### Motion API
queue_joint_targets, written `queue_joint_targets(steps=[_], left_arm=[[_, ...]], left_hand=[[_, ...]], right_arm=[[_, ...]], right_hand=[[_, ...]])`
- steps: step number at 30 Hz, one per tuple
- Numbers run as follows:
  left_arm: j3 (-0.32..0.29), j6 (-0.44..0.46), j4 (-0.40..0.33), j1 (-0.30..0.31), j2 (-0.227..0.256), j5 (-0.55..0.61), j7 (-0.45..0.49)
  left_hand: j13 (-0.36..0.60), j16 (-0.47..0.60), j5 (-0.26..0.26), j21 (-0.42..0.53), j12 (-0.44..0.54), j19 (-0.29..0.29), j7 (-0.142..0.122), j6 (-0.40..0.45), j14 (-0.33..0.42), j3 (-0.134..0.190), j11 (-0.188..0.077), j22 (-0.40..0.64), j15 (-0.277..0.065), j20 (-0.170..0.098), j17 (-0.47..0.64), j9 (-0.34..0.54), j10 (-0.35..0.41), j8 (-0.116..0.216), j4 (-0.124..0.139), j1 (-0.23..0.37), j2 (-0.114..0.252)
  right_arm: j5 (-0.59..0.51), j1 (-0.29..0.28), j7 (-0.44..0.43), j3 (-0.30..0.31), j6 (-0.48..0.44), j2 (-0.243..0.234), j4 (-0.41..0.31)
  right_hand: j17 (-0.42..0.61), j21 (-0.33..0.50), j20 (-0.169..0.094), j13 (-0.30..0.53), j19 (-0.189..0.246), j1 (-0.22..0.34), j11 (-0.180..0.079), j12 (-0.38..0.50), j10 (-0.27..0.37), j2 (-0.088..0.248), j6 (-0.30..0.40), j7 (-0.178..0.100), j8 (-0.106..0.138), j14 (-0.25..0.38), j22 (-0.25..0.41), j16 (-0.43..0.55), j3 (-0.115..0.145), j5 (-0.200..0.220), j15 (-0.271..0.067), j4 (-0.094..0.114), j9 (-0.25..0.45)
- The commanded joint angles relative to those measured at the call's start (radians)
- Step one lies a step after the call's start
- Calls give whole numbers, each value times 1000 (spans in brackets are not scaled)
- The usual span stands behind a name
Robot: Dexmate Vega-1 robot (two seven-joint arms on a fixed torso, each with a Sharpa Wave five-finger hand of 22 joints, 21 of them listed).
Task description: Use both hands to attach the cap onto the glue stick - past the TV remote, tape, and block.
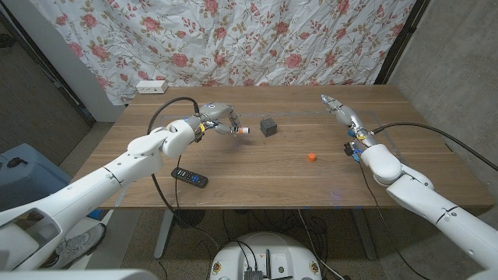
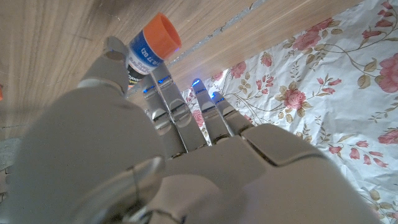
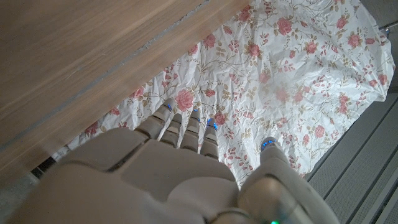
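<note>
My left hand (image 1: 216, 117) hovers over the table's left-centre and holds a glue stick (image 1: 240, 131) with a white-and-blue label and an orange end that points away from the block. In the left wrist view the glue stick (image 2: 149, 46) is pinched at the fingertips of that hand (image 2: 155, 143), above the wood. A small orange cap (image 1: 311, 156) lies alone on the table, right of centre. My right hand (image 1: 340, 109) is at the far right with its fingers stretched out and apart, holding nothing; in the right wrist view the same hand (image 3: 186, 168) points toward the floral cloth.
A dark grey block (image 1: 269, 126) stands just right of the glue stick. A black TV remote (image 1: 190, 177) lies near the front edge on the left. A white power strip (image 1: 151, 85) sits at the back left corner. Floral cloth (image 1: 257, 39) hangs behind the table.
</note>
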Motion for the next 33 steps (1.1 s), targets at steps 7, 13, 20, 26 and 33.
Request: queue_joint_targets(steps=[7, 13, 20, 26, 33], left_arm=[[14, 9, 15, 3, -46, -65, 40], [3, 40, -6, 30, -59, -92, 63], [-9, 91, -40, 57, -78, -101, 109], [-11, 102, -52, 62, -89, -113, 129], [-10, 106, -55, 59, -98, -128, 143]], left_hand=[[8, -1, 5, -4, -2, -5, -9, 92, -5, -4, -48, 3, -152, -42, 1, 9, 45, -8, 1, 12, 41], [8, -1, 4, -4, -3, -6, -8, 93, -7, -6, -48, 3, -151, -43, 1, 9, 44, -10, 2, 10, 43], [8, -1, 4, -3, -4, -7, -5, 94, -8, -7, -48, 3, -150, -42, 1, 9, 43, -11, 3, 8, 44], [8, 0, 4, -3, -5, -7, -4, 95, -9, -8, -48, 3, -150, -41, 1, 9, 42, -13, 4, 7, 45], [8, 0, 4, -2, -5, -7, -2, 99, -10, -9, -48, 3, -150, -40, 1, 9, 42, -14, 4, 5, 47]], right_arm=[[-170, -84, -28, 36, -90, -123, -133], [-223, -109, -9, 49, -144, -174, -189], [-283, -144, -8, 59, -208, -214, -241], [-308, -159, 43, 71, -264, -266, -294], [-330, -148, 133, 71, -345, -325, -365]], right_hand=[[-3, 4, 1, 7, 2, 18, -8, -3, -3, -21, -30, -20, -5, -6, 2, 0, 6, -5, -2, -25, 2], [-6, 0, 17, 9, -11, 32, -21, -10, -24, -32, -56, -26, -6, -30, 2, -8, 7, -7, 8, -42, 3], [-8, 4, 33, 11, -9, 52, -24, -4, -17, -39, -65, -32, 0, -38, 3, -9, 11, -9, 8, -61, 5], [-10, 3, 45, 13, -11, 78, -20, -1, -11, -46, -64, -30, 7, -37, 3, -7, 18, -12, 9, -80, 6], [-14, -1, 54, 17, -32, 139, -21, -6, -26, -56, -87, -20, 11, -58, 4, -12, 38, -19, 19, -110, 10]])
